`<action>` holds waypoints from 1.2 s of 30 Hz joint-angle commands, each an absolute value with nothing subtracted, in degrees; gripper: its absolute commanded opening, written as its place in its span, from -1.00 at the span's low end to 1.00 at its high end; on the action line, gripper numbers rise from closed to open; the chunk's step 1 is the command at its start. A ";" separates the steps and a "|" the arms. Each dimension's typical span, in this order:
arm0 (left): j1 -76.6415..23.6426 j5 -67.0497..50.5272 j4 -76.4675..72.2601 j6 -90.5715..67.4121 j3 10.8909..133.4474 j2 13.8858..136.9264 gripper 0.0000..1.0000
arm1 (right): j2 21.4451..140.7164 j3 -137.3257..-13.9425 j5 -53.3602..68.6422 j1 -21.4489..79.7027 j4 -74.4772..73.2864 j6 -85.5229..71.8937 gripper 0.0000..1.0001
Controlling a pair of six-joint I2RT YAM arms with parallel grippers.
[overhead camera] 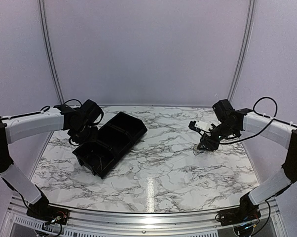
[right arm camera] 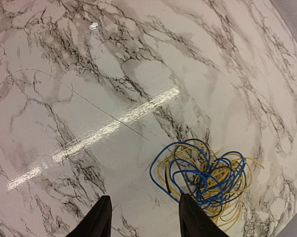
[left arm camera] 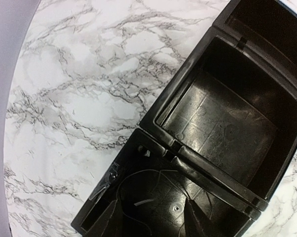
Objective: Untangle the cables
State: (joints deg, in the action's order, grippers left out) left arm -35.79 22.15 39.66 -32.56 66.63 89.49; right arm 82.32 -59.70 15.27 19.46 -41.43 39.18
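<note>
**A:** Left claw (left arm camera: 149,210)?

**B:** Its fingers stand apart, holding nothing, over the end compartment of the black bin (left arm camera: 161,106). One thin dark wire (left arm camera: 138,173) curls loose in that compartment, just ahead of them.

**A:** Right claw (right arm camera: 144,207)?

**B:** Spread and empty. The blue-and-yellow tangle (right arm camera: 207,177) lies just right of its right finger. I'd judge it light, limp and springy, so pinch one outer blue loop, not the knot.

**A:** Surface?

**B:** A glossy marble table (right arm camera: 89,59), likely slippery, with bare tabletop ahead-left of the claw and pale walls around
</note>
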 commanded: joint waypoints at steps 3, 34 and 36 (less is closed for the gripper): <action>-35.42 20.68 41.99 -26.77 74.59 84.78 -0.05 | 83.75 -67.81 17.88 11.18 -42.13 35.86 -0.06; -59.45 40.60 16.95 -37.72 83.66 97.20 0.14 | 104.85 -78.49 24.36 0.62 -43.19 32.47 -0.24; -59.50 41.50 16.96 -37.47 84.42 97.24 0.14 | 105.43 -77.99 24.00 0.64 -42.57 33.07 -0.25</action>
State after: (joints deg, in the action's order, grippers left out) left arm -59.94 36.05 16.56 -34.41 83.44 96.07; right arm 104.71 -78.11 23.18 0.58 -43.97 33.67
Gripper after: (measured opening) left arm 0.569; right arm 0.382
